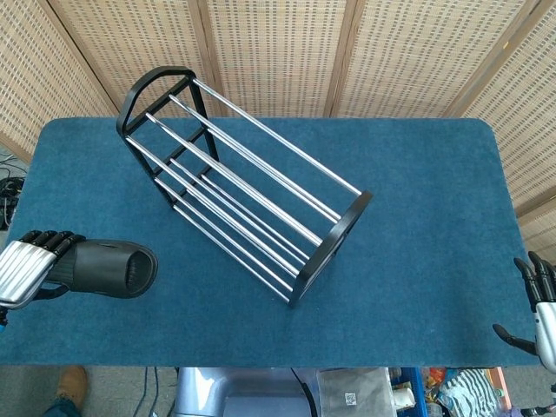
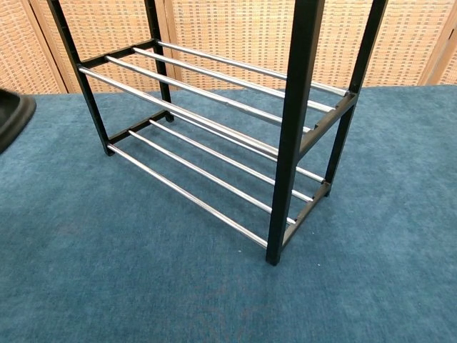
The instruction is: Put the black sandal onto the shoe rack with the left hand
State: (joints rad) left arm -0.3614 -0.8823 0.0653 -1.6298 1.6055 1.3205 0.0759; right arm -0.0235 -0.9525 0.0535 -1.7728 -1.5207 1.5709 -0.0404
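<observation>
My left hand (image 1: 30,263) grips the heel end of the black sandal (image 1: 109,268) at the left edge of the head view, holding it up above the blue table with its toe toward the rack. In the chest view only the sandal's toe (image 2: 13,114) shows at the left edge, well above the cloth. The black shoe rack (image 1: 243,187) with chrome bars stands diagonally in the middle of the table (image 1: 417,217); its shelves (image 2: 214,107) hold nothing. My right hand (image 1: 543,308) hangs open off the table's lower right corner.
Woven wicker screens (image 1: 278,52) stand behind the table. Blue cloth lies bare in front of the rack (image 2: 143,286) and to its right. Clutter sits on the floor below the table's near edge.
</observation>
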